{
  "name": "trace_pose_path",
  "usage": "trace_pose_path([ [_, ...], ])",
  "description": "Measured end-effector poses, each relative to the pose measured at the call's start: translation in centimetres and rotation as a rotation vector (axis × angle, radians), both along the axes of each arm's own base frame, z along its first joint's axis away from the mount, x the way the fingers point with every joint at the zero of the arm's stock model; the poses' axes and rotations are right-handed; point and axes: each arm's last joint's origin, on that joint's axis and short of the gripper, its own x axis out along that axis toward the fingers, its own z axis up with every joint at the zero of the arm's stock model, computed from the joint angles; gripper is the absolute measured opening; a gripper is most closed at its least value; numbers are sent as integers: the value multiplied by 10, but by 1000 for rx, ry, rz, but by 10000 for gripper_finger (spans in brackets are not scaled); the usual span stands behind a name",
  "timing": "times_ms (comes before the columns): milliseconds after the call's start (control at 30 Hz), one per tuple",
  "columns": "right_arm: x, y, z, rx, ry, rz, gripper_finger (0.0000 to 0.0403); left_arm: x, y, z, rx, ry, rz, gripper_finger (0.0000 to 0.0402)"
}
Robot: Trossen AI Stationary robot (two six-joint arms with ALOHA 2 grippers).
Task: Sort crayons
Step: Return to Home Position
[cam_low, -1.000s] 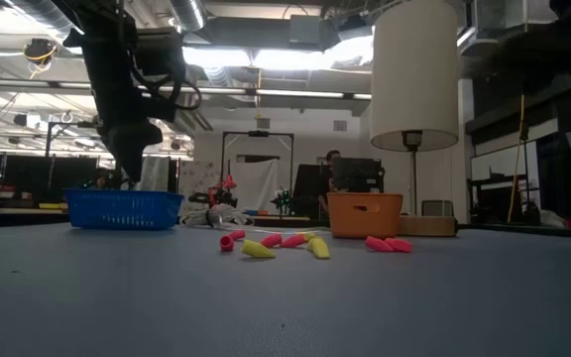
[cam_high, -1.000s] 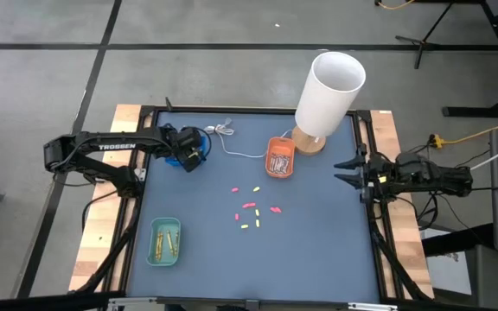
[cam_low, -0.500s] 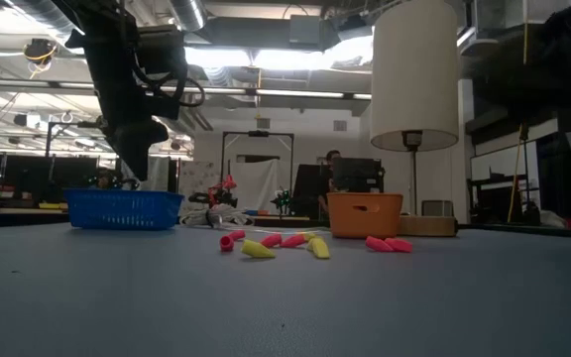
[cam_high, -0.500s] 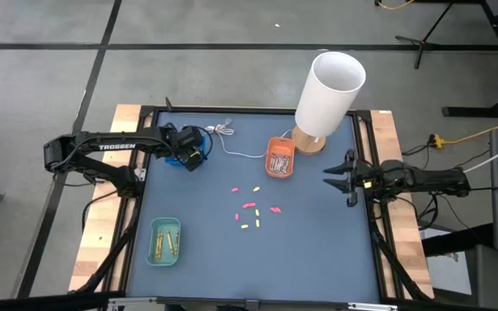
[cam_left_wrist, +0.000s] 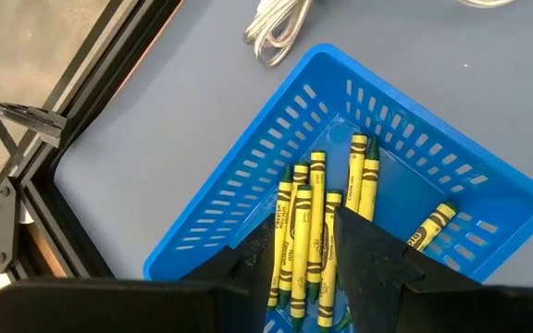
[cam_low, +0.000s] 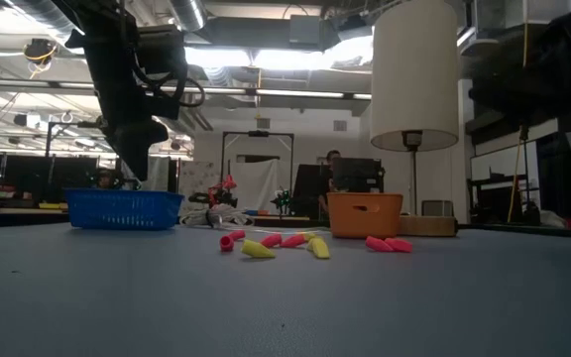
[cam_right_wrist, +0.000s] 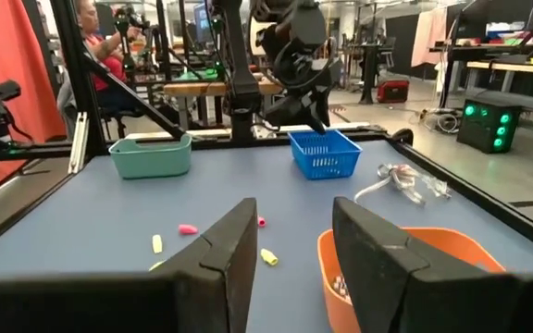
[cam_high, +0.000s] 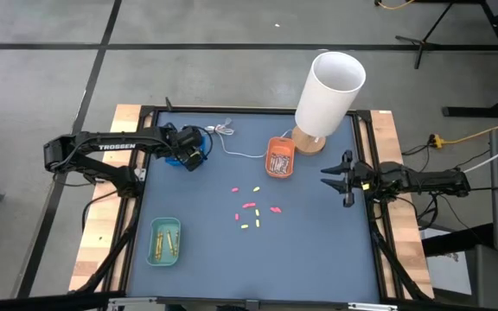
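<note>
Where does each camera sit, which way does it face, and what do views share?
High view: above the table, facing straight down; both arms show, left hand above the blue basket, right hand near the right edge.
Low view: table height, facing level across loose pencil-cap erasers into the room; the left arm shows.
Left wrist view: looks down into the blue basket; own fingers show.
Right wrist view: looks across the table toward the left arm; own fingers show.
Shared: all four show the blue basket.

A robotics lab or workshop: concrete floor (cam_high: 232,52), exposed ceiling ducts (cam_low: 266,30), strip lights (cam_low: 266,58), cluttered workbenches (cam_right_wrist: 498,67).
</note>
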Motion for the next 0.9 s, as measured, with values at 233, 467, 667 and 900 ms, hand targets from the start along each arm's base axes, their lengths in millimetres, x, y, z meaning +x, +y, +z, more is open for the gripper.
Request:
trace_pose_path([
  [233, 1, 0, -4, -5, 15, 3, 140, 3, 1, 1, 12, -29, 0, 97],
  [467, 1, 0, -4, -5, 21, 3, 140, 15, 5, 23, 41, -123, -15, 97],
  [667, 1, 0, -4, -4, 21, 9, 140, 36, 2, 76, 7, -319, -107, 97],
  [900, 1, 0, -4, -4, 22, 12, 140, 41, -24, 145, 37, -444, -272, 97],
])
